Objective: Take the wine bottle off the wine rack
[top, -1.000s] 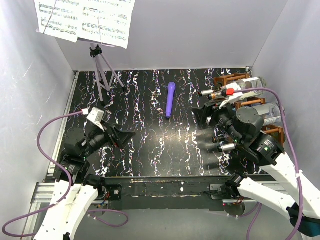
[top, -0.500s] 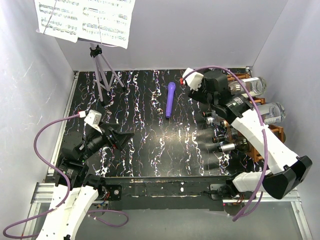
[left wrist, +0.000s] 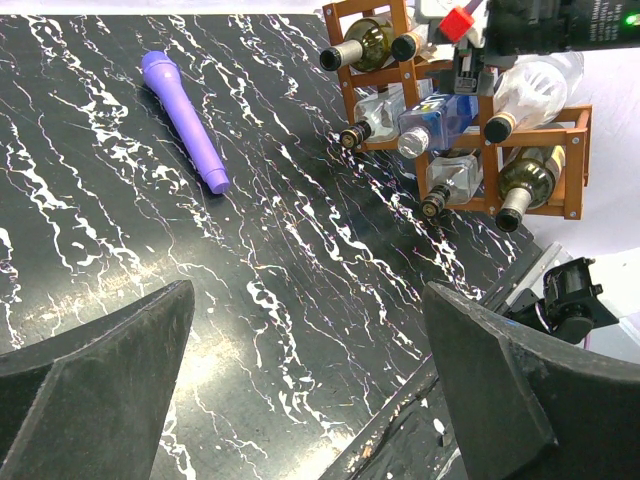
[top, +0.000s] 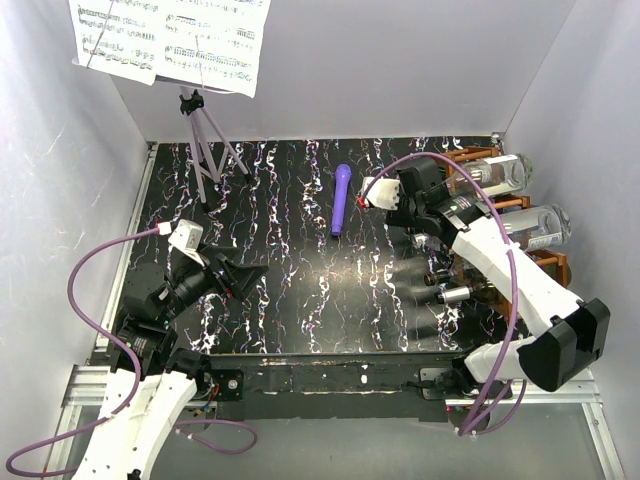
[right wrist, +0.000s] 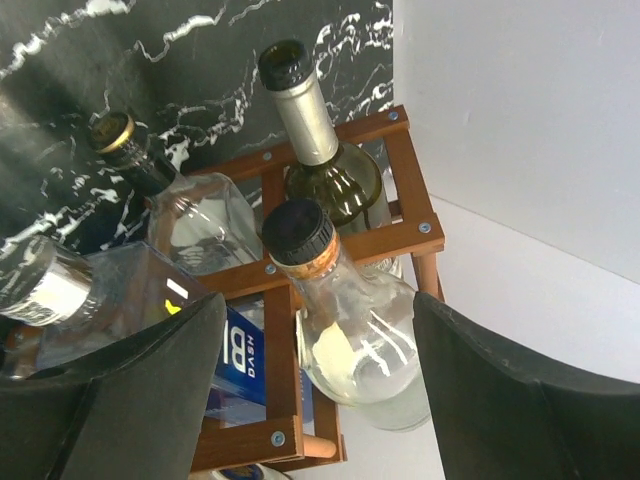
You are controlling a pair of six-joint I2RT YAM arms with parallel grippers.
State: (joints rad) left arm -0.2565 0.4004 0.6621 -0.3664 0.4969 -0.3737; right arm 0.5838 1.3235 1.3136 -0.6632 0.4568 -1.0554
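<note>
The wine bottle (right wrist: 318,150) lies neck-out in the wine rack (right wrist: 408,180) at the 3 o'clock edge of the table (top: 280,300), a clear bottle (right wrist: 345,320) just beside it. The right gripper (right wrist: 318,390) and left gripper (left wrist: 310,380) stand spread and empty. An off-centre closure may snag that neighbour and drag it out.

Ahead of me lies a black table (top: 290,290) veined with white streaks, like marble. On its far half, about midway across, I see a purple microphone (top: 341,199) lying flat. Its rounded head points toward the back wall and its thinner end toward me, and nothing touches it. In my far left corner a grey music stand (top: 205,150) rests its spread legs on the table. Sheets of music (top: 170,40) sit side by side on its top, printed staves showing. White walls (top: 400,70) close the table in at the back and on both sides.
</note>
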